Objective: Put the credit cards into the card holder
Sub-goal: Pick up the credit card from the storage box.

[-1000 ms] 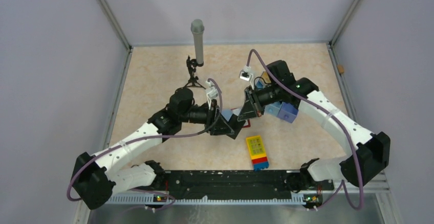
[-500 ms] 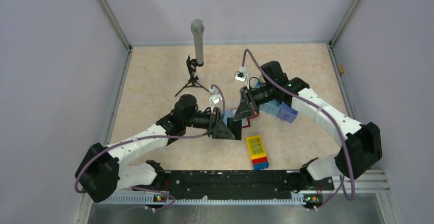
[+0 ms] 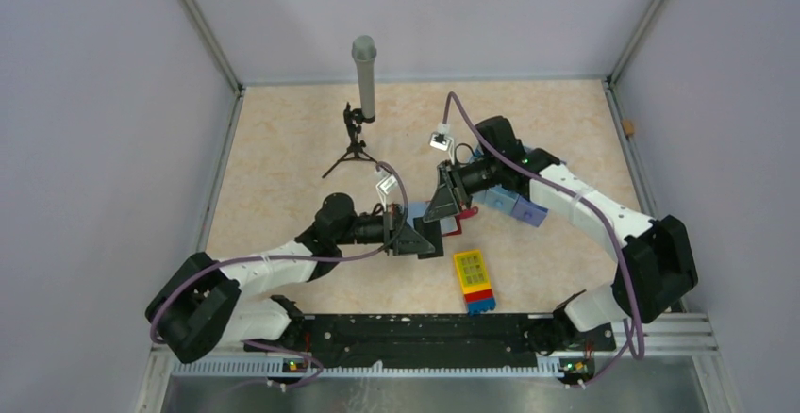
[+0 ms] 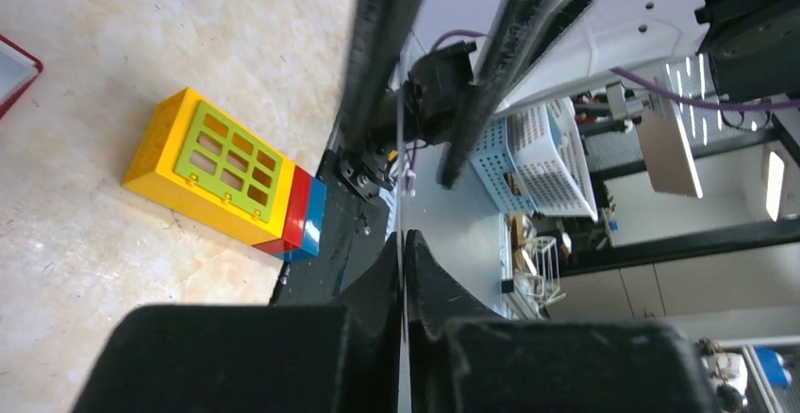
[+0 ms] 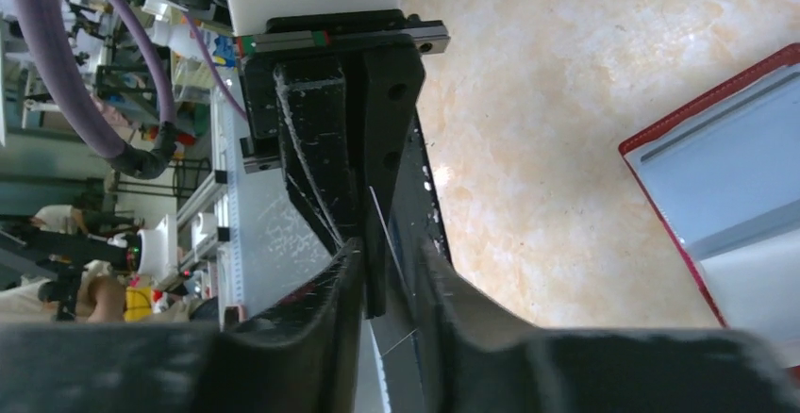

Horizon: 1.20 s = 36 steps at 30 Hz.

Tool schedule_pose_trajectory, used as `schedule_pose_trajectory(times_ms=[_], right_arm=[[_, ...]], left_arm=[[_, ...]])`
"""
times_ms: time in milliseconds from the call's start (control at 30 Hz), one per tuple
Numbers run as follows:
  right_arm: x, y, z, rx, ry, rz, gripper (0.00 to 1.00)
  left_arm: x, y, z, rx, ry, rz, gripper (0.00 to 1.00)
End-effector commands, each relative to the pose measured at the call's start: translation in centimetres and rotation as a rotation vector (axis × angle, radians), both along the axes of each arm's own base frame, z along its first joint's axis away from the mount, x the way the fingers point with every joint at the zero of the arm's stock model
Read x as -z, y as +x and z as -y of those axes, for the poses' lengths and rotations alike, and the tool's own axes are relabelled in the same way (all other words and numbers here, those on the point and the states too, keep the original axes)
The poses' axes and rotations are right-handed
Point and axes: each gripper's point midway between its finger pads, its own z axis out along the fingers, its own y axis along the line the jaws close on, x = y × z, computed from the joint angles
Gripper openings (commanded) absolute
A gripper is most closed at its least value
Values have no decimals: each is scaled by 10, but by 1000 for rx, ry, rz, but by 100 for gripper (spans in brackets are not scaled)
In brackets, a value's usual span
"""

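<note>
While a credit card (image 4: 401,177) was pinched edge-on by the shut left gripper (image 4: 404,241), the right gripper (image 5: 389,251), jaws slightly parted, was best drawn straight off it.

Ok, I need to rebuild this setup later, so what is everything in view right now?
credit card: one seen, edge-on so colour unclear, between the two grippers
card holder: one, dark red with blue-grey pockets, open on the table below the grippers
block: one, yellow, red and blue with a green grille, near side of the table
toy bricks: several, light blue and lavender, under the right arm
tube on tripod: one, grey on black, far middle of the table
table: one, beige marbled
left gripper: black, shut on the credit card
right gripper: black, jaws slightly apart around the same card
</note>
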Motion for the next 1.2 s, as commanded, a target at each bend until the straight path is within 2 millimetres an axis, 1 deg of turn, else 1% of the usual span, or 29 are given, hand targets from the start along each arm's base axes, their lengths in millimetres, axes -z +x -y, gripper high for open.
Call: schedule_pose_trajectory(times_ms=[0, 33, 100, 167, 233, 267, 367, 433, 533, 700, 767, 833, 900, 933, 967, 1033, 1067, 1100, 1167], right_arm=[[-4, 20, -2, 72, 36, 36, 38], [-3, 23, 1, 95, 37, 23, 46], [-4, 24, 3, 120, 48, 18, 54], [-5, 21, 3, 131, 65, 10, 56], [-5, 20, 3, 143, 87, -4, 55], [-7, 19, 2, 146, 97, -8, 54], [-12, 17, 0, 142, 129, -16, 43], [-17, 15, -2, 134, 160, -30, 38], [-26, 13, -6, 116, 203, -24, 35], [-25, 6, -10, 87, 217, -39, 20], [-25, 3, -10, 72, 228, -56, 11], [-24, 3, -10, 81, 227, -68, 0], [-24, 7, -10, 117, 211, -65, 0], [-25, 10, -10, 140, 204, -60, 0], [-24, 15, -9, 178, 190, -53, 0], [-19, 24, -4, 248, 160, -41, 0], [-15, 30, -1, 287, 141, -42, 0], [-10, 36, 4, 324, 121, -46, 0], [0, 47, 12, 382, 87, -61, 0]], left_arm=[[-26, 15, -2, -124, -100, 75, 0], [-26, 17, -4, -149, -100, 76, 0], [-27, 22, -7, -196, -101, 77, 0], [-29, 27, -10, -239, -107, 79, 0], [-33, 29, -12, -264, -118, 88, 0], [-35, 30, -13, -271, -120, 93, 0], [-35, 31, -13, -274, -107, 95, 0], [-35, 32, -13, -277, -102, 92, 0], [-34, 33, -12, -279, -97, 90, 0], [-34, 37, -13, -300, -96, 87, 0], [-34, 37, -14, -307, -97, 91, 0], [-30, 39, -15, -322, -83, 90, 0], [-22, 42, -17, -343, -45, 81, 2], [-18, 43, -19, -352, -24, 82, 9], [-14, 44, -20, -361, -5, 92, 21], [-4, 49, -25, -394, 51, 98, 51], [-3, 50, -28, -411, 75, 108, 65], [1, 51, -32, -423, 106, 109, 74], [6, 53, -40, -458, 158, 106, 85]])
